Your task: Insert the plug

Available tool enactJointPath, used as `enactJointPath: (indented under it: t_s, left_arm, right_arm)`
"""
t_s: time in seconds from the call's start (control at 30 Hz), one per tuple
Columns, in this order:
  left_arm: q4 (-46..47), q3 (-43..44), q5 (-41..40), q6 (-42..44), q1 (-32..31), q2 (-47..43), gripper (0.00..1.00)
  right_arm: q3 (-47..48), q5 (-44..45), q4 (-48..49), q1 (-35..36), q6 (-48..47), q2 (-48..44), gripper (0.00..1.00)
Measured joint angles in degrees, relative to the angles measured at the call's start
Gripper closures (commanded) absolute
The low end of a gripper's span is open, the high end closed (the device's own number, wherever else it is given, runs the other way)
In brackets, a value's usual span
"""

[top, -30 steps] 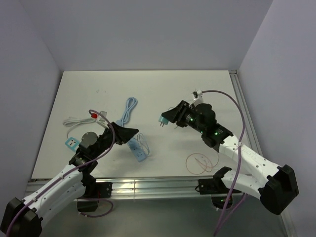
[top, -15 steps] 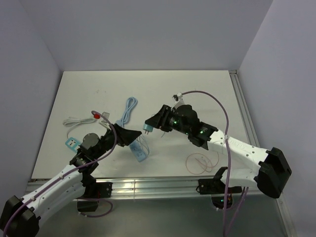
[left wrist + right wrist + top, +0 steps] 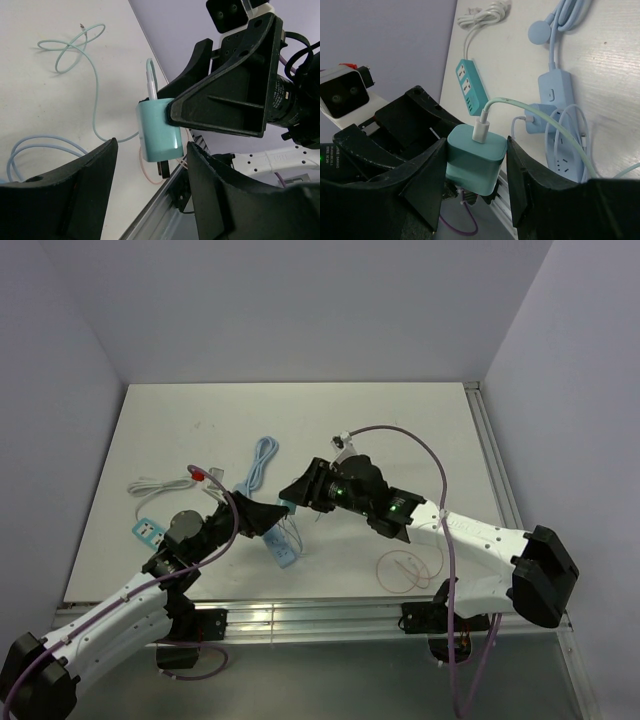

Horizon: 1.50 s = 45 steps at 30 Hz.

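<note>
Aloft, right gripper (image 3: 297, 491) clamped the teal plug adapter (image 3: 472, 162) — pale green cable (image 3: 520, 103) attached. Left gripper (image 3: 151, 150) stood parted, holding nothing, near the blue power strip (image 3: 283, 549).

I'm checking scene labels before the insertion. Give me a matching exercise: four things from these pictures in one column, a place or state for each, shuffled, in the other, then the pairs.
Things:
1. teal plug
2. light blue power strip
3. teal power strip
4. white cable bundle

Places or states:
A. flat on the table, both sockets free
B. bundled up, just beyond the teal strip
C. gripped by the right hand
D. thin white cable looped across it

Pairs: 1-C, 2-D, 3-A, 4-B
</note>
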Motion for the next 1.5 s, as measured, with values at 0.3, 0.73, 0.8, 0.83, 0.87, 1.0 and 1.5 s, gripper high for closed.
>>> enactJointPath:
  t_s: [0.3,0.73,0.8,0.83,0.87,1.0,1.5]
  left_arm:
    - [0.13,0.00,-0.59,-0.24,-0.13,1.33,0.80]
    - [-5.25,0.17,-1.66,1.51,-0.42,-3.87,1.00]
    - [-5.27,-0.02,-1.42,1.90,-0.39,-5.20,1.00]
    - [-5.31,-0.02,-1.18,2.12,-0.39,-5.49,1.00]
    - [-5.27,-0.02,-0.76,2.32,-0.37,-5.57,1.00]
    - [-5.01,-0.02,2.25,2.99,-0.37,-4.57,1.00]
    - [1.36,-0.02,11.08,1.51,-0.37,-2.93,1.00]
  right_arm:
    - [0.92,0.31,0.52,1.29,0.24,2.47,0.82]
    - [1.16,-4.90,-1.09,1.25,-9.64,-0.74,0.40]
    - [1.11,-7.50,-1.22,1.03,-12.20,-2.69,0.40]
    - [1.03,-8.87,-1.20,0.94,-13.62,-3.78,0.40]
    - [0.94,-10.05,-1.22,0.92,-14.82,-4.76,0.40]
    - [0.15,-14.49,-1.57,0.83,-19.37,-8.13,0.41]
    - [-2.73,-20.61,-4.42,0.68,-23.65,-10.25,0.48]
